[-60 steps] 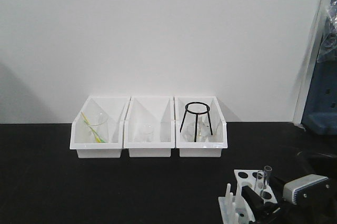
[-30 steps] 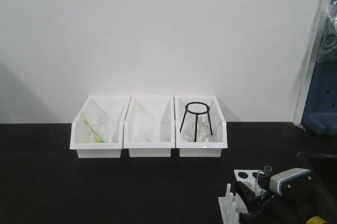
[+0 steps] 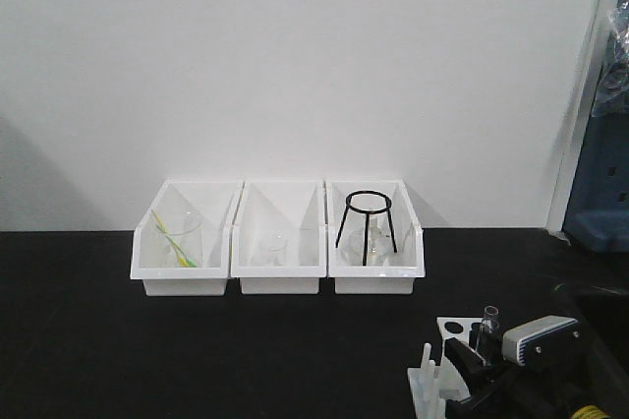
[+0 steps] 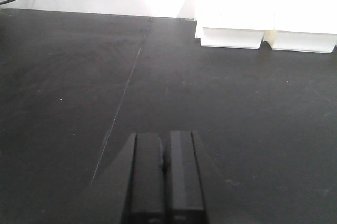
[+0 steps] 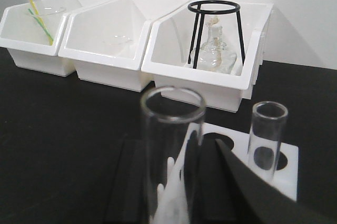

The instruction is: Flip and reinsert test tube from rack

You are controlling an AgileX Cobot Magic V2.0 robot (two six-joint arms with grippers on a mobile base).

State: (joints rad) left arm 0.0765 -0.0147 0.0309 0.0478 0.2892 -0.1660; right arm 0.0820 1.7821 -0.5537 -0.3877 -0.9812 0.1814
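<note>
Moved left onto the rack (image 5: 231,131) with the right gripper (image 3: 476,364), jaws flanking the upright test tube (image 5: 172,129) at the rack's near edge; clamped or not, could not tell. Held left gripper (image 4: 164,142) jaws shut, empty. Judged light, slick, brittle glass: gentle pinch below rim.

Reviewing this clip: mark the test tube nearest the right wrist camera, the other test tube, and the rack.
near test tube (image 5: 171,140): right wrist view, on its glass wall below the rim.
other test tube (image 5: 267,134): right wrist view, on its mid-wall.
rack (image 5: 293,179): right wrist view, bare top plate near its right edge.
</note>
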